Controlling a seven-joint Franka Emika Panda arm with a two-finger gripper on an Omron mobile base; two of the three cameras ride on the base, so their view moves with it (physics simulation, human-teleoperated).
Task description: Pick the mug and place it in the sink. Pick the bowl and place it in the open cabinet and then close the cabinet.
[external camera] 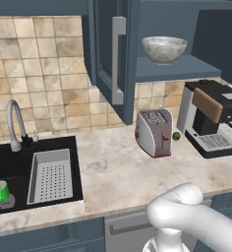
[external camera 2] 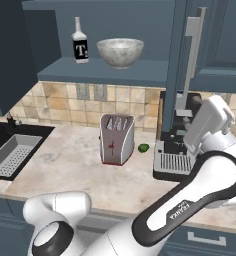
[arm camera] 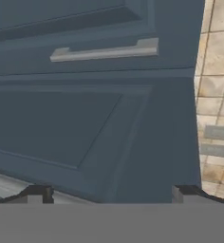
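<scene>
The open, empty claw (arm camera: 111,195) faces the cabinet door (arm camera: 85,123), a stiff, light hinged panel above the coffee machine, best pushed near its bar handle (arm camera: 107,51).

Mug (external camera: 0,190) in sink (external camera: 19,162); bowl (external camera: 163,49) in open cabinet (external camera: 187,66).

Beige tiled backsplash (external camera: 39,74) behind a marbled countertop (external camera: 118,172), blue-grey lower cupboards (external camera: 49,238) below
</scene>
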